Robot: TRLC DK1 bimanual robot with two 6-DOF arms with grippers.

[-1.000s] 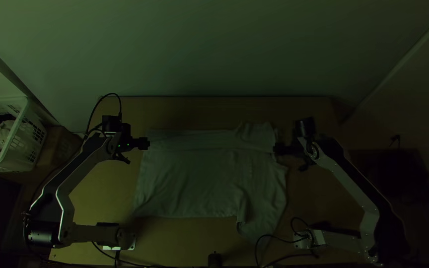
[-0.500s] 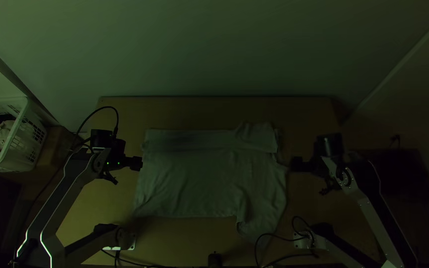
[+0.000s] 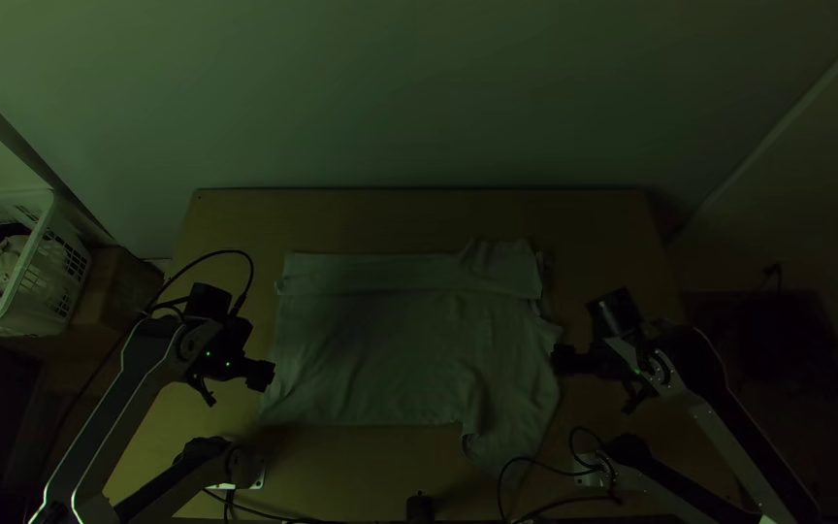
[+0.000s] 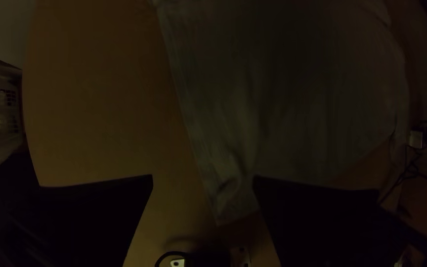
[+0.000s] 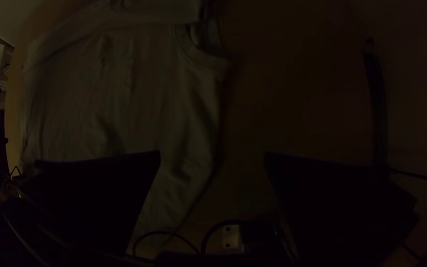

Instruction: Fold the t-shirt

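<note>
The pale t-shirt (image 3: 370, 340) lies flat on the table, its far side turned over in a long strip and one sleeve pointing toward the near edge at the right. Over the shirt's left edge, near its lower left corner, is my left gripper (image 3: 262, 376). My right gripper (image 3: 559, 359) is at the shirt's right edge, below the collar. In the left wrist view, the left gripper (image 4: 203, 183) is open, with the shirt's corner (image 4: 223, 198) seen between its fingers. The right wrist view has the right gripper (image 5: 212, 158) open above the shirt's edge (image 5: 198, 143).
A white basket (image 3: 36, 281) holding cloth stands left of the wooden table (image 3: 419, 218). Cables (image 3: 545, 466) loop by the right arm's base, close to the sleeve. A small dark object (image 3: 420, 507) is at the table's near edge.
Both grippers have come down the picture along the shirt's sides. The right one first went outward, then back in toward the shirt. The shirt lies as before.
</note>
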